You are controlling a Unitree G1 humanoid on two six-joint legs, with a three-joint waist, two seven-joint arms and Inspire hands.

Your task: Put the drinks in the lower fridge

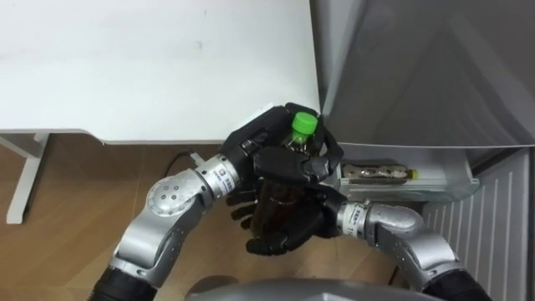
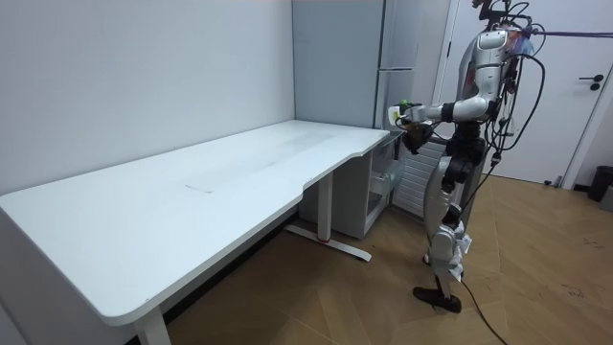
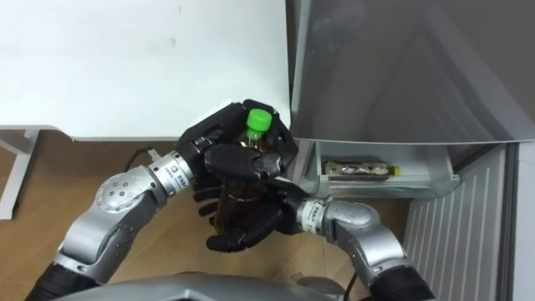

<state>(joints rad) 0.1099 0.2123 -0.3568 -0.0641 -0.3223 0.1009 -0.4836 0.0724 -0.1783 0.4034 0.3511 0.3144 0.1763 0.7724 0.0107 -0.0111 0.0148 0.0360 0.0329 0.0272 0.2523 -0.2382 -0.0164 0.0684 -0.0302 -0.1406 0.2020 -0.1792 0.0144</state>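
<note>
I hold a dark drink bottle (image 1: 277, 201) with a green cap (image 1: 303, 124) upright in my left hand, in front of my chest. My left hand (image 1: 257, 139) comes in from the lower left and curls round the bottle's neck just below the cap. From the lower right, my right hand (image 1: 288, 231) is open at the bottle's lower body, just starting to close. The bottle hangs over the floor just off the white table's corner, beside the open lower fridge compartment (image 1: 451, 180). In the room view I stand at the table's end by the grey fridge (image 2: 402, 57), bottle (image 2: 408, 115) held out toward it.
The white table (image 1: 150, 67) spreads across the upper left, its leg (image 1: 25, 184) on the wooden floor. A white shelf tray in the open fridge holds another bottle (image 1: 380, 173) lying on its side. A ribbed white panel (image 1: 501, 226) stands at the right.
</note>
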